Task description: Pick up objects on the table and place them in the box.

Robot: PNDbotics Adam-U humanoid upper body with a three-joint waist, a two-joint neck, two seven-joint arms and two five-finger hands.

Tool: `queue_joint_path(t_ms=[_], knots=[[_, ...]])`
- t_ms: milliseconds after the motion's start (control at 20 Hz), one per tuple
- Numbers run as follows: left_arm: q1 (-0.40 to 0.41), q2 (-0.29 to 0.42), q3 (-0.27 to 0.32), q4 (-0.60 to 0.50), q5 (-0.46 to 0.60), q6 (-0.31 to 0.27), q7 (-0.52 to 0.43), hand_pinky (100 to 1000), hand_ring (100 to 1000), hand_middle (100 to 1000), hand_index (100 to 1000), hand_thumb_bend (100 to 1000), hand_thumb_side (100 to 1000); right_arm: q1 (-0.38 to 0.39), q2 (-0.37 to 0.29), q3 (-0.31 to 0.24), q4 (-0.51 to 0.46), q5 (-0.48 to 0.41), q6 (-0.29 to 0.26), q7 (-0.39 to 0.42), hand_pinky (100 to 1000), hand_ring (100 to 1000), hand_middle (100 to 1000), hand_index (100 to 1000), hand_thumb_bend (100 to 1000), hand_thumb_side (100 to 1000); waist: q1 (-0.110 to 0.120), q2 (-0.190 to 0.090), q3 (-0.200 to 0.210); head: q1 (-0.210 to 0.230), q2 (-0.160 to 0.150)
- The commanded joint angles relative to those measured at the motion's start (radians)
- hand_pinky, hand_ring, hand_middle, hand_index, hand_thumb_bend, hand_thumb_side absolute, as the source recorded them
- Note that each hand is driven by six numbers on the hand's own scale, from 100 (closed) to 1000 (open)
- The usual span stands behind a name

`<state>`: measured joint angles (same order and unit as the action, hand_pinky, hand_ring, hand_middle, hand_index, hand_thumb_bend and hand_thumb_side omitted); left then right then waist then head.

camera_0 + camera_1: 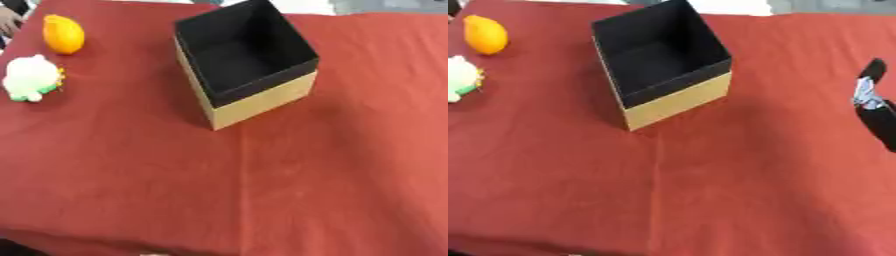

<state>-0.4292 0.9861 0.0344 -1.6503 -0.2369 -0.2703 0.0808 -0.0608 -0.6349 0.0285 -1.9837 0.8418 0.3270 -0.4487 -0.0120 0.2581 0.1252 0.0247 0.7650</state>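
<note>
Red cloth (pixel 262 190) covers the whole table. At the upper left lies an orange fruit (pixel 64 34), and just below it, at the left edge, a white and green toy (pixel 31 78). Above centre stands the open box (pixel 248 60), black inside with tan walls, nothing in it. At the right edge of the right eye view shows the right hand (pixel 874 102); whether it is released or clenched cannot be told.

Only the right hand (pixel 875 102) showed, at the right edge of the right eye view, well to the right of the box (pixel 662 65) and apart from it. It was black with a silver part, its tip pointing up. Its fingers could not be made out.
</note>
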Motion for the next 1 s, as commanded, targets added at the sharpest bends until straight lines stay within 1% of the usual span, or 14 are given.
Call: queue_joint_path(t_ms=[50, 300, 600, 1000], knots=[[-0.025, 0.04, 0.012, 0.044, 0.002, 0.001, -0.018, 618, 718, 783, 878, 100, 495, -0.001, -0.015, -0.018, -0.016, 0.002, 0.003, -0.003, 581, 567, 665, 854, 100, 565, 0.0, -0.017, 0.003, 0.017, 0.005], [-0.043, 0.042, 0.0, 0.088, -0.017, -0.017, -0.073, 649, 746, 804, 901, 100, 504, -0.002, -0.011, -0.018, -0.016, 0.001, 0.007, -0.005, 580, 566, 664, 854, 100, 565, -0.008, -0.009, 0.004, 0.015, 0.005], [-0.076, 0.039, -0.021, 0.122, -0.065, -0.051, -0.148, 672, 761, 815, 913, 100, 520, -0.003, -0.003, -0.011, -0.016, -0.003, 0.012, -0.011, 578, 564, 664, 854, 100, 565, -0.014, 0.001, 0.003, -0.027, 0.005], [-0.078, 0.035, -0.033, 0.124, -0.103, -0.066, -0.177, 680, 766, 818, 914, 100, 536, -0.003, 0.006, -0.011, -0.016, -0.003, 0.018, -0.021, 576, 562, 663, 855, 100, 562, -0.018, 0.01, -0.004, -0.062, 0.005]])
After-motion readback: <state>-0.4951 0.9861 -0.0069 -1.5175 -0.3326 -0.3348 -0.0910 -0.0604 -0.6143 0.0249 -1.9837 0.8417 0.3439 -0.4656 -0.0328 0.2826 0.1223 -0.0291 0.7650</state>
